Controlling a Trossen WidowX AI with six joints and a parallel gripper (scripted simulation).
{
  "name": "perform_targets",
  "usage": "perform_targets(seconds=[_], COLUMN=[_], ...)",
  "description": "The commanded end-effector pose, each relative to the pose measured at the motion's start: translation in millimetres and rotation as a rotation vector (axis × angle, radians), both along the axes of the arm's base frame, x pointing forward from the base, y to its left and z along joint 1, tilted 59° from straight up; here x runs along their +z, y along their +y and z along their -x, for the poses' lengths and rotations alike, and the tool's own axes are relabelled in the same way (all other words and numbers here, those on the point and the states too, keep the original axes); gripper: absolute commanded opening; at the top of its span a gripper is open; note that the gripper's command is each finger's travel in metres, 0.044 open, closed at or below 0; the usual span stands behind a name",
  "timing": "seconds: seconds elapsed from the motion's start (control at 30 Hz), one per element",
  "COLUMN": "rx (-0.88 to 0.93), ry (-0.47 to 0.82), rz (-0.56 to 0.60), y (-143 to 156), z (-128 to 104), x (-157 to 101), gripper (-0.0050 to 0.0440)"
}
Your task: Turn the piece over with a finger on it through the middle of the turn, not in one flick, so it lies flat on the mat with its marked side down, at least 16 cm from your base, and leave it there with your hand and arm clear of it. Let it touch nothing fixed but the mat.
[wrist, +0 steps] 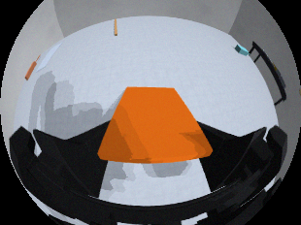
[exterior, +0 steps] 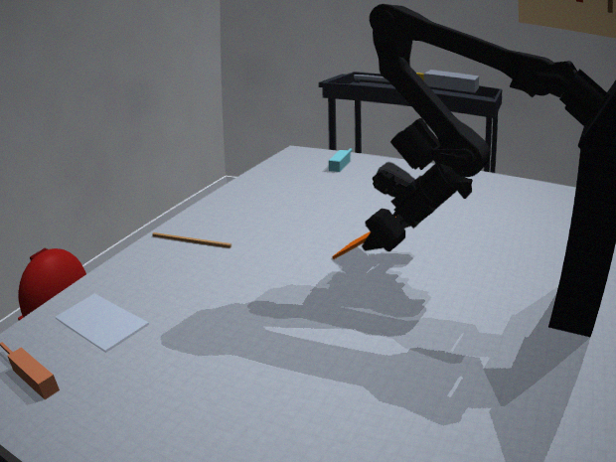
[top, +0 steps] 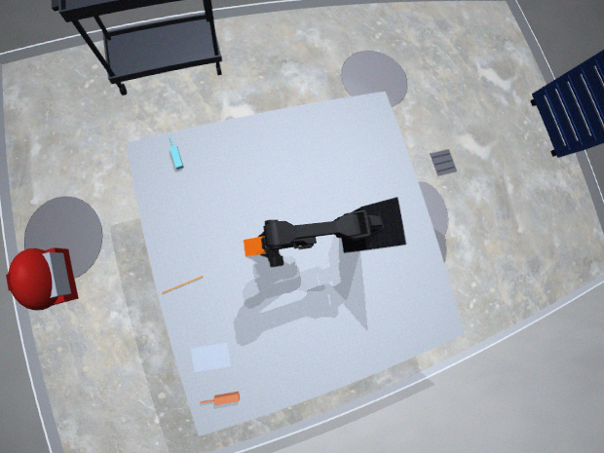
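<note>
On your far left in the top view, a red round-topped object (top: 27,278) sits on the floor off the mat's edge. On the mat (top: 312,135) you have a thin wooden stick (top: 182,284), with a pale flat sheet (top: 210,357) and an orange-brown block with a short handle (top: 225,398) toward the near edge, and a cyan block (top: 175,156) toward the far edge — all well apart from the arm.

Move right and you reach the orange piece (top: 251,246), near the middle of the mat. Your gripper (top: 265,248) is not clamped on it: the jaws stand wide, with the piece leaning across the two fingers. In the exterior view the orange piece (exterior: 350,246) is a thin plate held tilted, its free edge angled down toward the mat and very close to it; you cannot tell from here whether that edge touches. The wrist view shows the orange piece (wrist: 155,125) as a broad plain face sloping away from the camera, a dark finger (wrist: 51,148) at either side.

Further right, the black arm (top: 321,229) runs back to its dark base plate (top: 395,207), well apart from the piece.
</note>
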State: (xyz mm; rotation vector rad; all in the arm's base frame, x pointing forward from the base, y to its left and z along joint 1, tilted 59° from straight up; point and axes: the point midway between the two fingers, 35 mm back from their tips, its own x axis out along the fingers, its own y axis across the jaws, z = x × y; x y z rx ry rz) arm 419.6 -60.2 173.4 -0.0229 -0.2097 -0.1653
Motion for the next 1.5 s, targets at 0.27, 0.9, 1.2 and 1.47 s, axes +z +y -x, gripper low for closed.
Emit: perform_targets(seconds=[0.27, 0.9, 1.2, 1.47], rx=[0.000, 0.000, 0.000, 0.000], ry=[-0.012, 0.058, 0.065, 0.063], rz=[-0.002, -0.015, -0.018, -0.011], y=[-1, -3, -3, -3], z=[-6, -19, -21, -19], x=[-5, -21, -22, -21], gripper=[0.0000, 0.0000, 0.0000, 0.0440])
